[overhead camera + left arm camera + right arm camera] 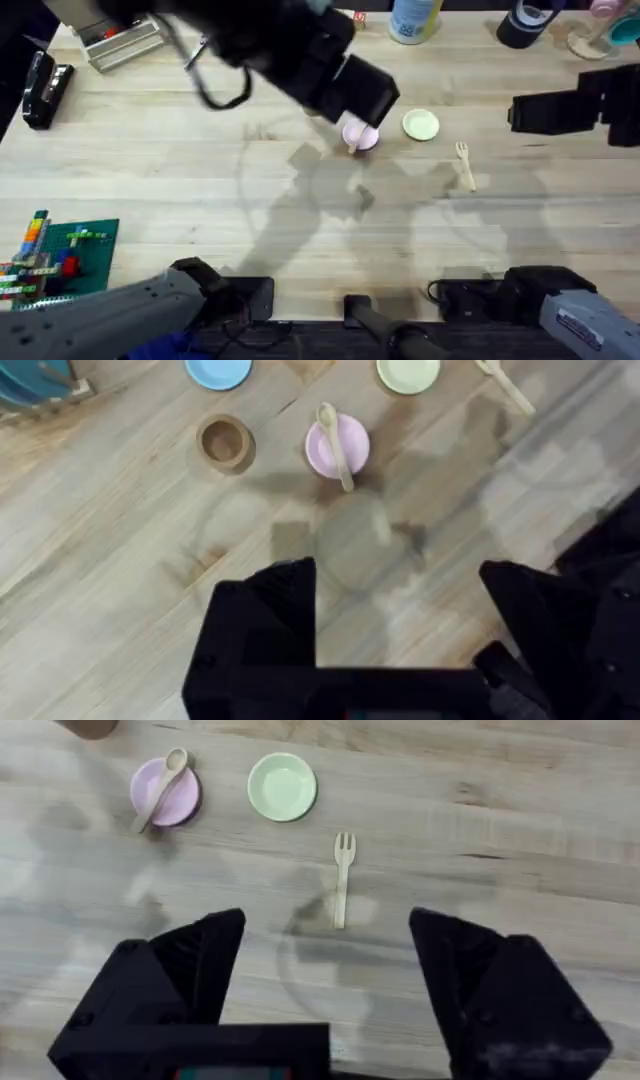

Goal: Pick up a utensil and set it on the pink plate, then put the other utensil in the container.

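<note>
Bench (150, 180) first, pale wood, with wide bare room in the middle and near my bases; clutter sits along the far edge and a brick build at the near left corner, both well clear of the work. My left arm reaches across the middle, large and dark under the overhead camera, its jaws (398, 622) standing wide and holding nothing above bare wood just short of the plate. My right jaws (328, 970) are wide too, empty, hanging off to the right of the fork. Next down in size, the plates: pink plate (337, 446) between the cup (224, 441) and the green plate (408, 373), with a blue plate (218, 371) beyond the cup. Spoon (335, 443) lies across the pink plate, bowl on it, handle tip poking over the rim, so I judge the first step done. Fork (343, 878) lies flat on the bench near the green plate, apart from it, tines pointing toward that plate. Second step is in hand: my right jaws need to reach the slim handle, close across it, lift, then carry past both plates to the cup. That cup mouth is narrow, so the fork should go in upright. My left arm hangs over that route and ought to pull back first.
</note>
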